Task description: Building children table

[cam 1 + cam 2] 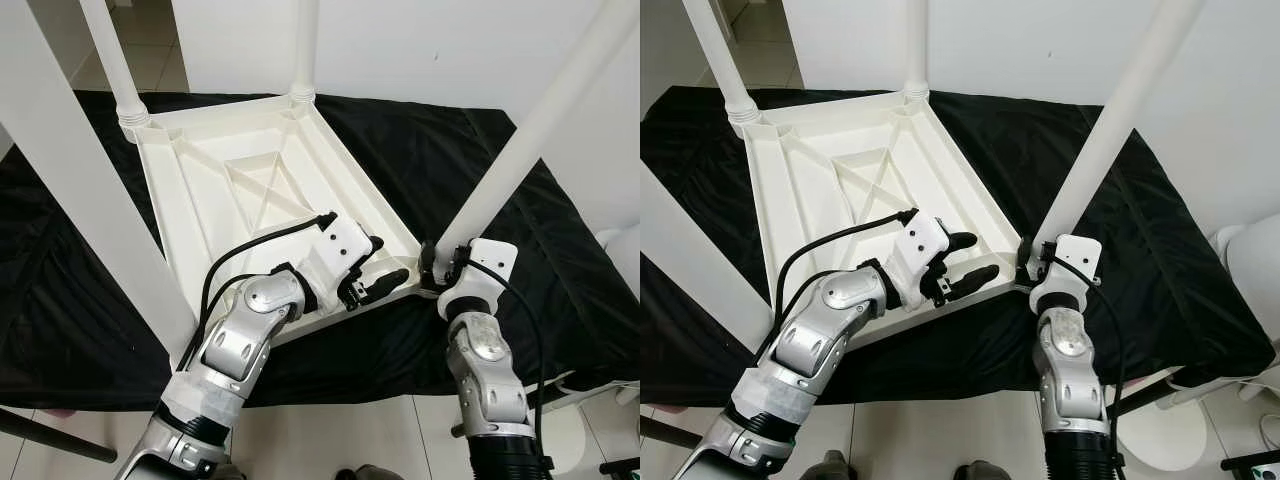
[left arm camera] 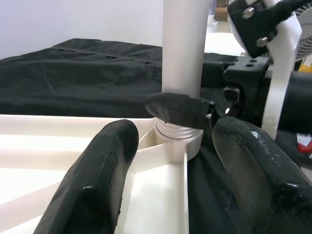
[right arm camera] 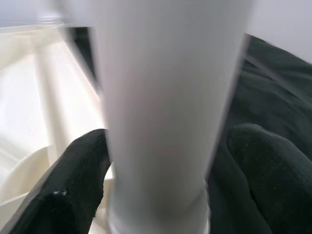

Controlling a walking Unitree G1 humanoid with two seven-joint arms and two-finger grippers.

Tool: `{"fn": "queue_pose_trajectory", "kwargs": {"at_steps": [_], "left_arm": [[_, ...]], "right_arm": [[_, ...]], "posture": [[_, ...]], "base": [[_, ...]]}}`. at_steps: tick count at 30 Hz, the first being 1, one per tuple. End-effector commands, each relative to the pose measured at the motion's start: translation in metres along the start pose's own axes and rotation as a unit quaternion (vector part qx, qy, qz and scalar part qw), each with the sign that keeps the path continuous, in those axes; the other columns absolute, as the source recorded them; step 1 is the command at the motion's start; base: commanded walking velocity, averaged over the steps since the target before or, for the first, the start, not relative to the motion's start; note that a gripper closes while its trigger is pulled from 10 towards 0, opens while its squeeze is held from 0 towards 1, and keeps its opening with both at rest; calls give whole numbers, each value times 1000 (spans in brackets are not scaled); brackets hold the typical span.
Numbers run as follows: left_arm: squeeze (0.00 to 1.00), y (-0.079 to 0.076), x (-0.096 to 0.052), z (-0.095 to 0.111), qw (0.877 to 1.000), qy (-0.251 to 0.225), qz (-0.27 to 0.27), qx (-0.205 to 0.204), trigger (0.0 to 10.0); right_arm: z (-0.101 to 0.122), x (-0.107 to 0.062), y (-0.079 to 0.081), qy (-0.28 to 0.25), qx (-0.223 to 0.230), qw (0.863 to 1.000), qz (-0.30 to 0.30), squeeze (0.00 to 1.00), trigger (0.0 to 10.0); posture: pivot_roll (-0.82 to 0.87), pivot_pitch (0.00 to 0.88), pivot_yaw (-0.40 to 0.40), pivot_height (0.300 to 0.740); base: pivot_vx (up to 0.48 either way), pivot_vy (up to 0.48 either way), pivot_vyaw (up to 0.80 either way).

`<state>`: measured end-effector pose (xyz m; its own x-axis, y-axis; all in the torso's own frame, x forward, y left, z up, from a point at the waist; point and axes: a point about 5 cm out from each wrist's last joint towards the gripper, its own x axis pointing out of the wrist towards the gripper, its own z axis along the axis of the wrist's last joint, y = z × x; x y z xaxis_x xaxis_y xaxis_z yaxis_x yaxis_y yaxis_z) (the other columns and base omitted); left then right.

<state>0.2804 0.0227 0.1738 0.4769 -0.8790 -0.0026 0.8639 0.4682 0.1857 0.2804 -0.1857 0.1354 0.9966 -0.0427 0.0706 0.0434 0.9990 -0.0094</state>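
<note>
White table top (image 1: 250, 190) upside down on black cloth (image 1: 520, 260), mid-scene, legs up. Right gripper (image 1: 432, 262) w/ fingers on both sides of near-right leg (image 1: 520, 150) at its base. Left gripper (image 1: 385, 268) spread wide, empty, over near edge beside it.

White wall (image 1: 420, 50), black cloth (image 1: 80, 290), pale tiled floor (image 1: 330, 435)
</note>
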Motion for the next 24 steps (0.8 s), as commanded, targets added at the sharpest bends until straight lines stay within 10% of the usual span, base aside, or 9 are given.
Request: {"fn": "queue_pose_trajectory", "kwargs": {"at_steps": [1, 22, 23, 24], "left_arm": [[0, 4, -4, -4, 999, 10, 38, 2, 10000], [0, 5, -10, -16, 999, 40, 14, 17, 10000], [0, 5, -9, -16, 999, 39, 14, 17, 10000], [0, 5, -9, -15, 999, 38, 15, 17, 10000]], "right_arm": [[-2, -1, -9, -1, 4, 1000, 28, 0, 10000], [-5, 26, -10, 31, -81, 947, 309, 0, 9098], [-7, 27, -11, 36, -83, 945, 315, 0, 2824], [-9, 27, -12, 41, -83, 944, 318, 0, 745]], "posture": [[31, 19, -61, 740], [44, 0, -55, 740], [42, 0, -58, 740], [42, 0, -58, 740]], "base": [[0, 0, 0], [0, 0, 0], [0, 0, 0], [0, 0, 0]]}}
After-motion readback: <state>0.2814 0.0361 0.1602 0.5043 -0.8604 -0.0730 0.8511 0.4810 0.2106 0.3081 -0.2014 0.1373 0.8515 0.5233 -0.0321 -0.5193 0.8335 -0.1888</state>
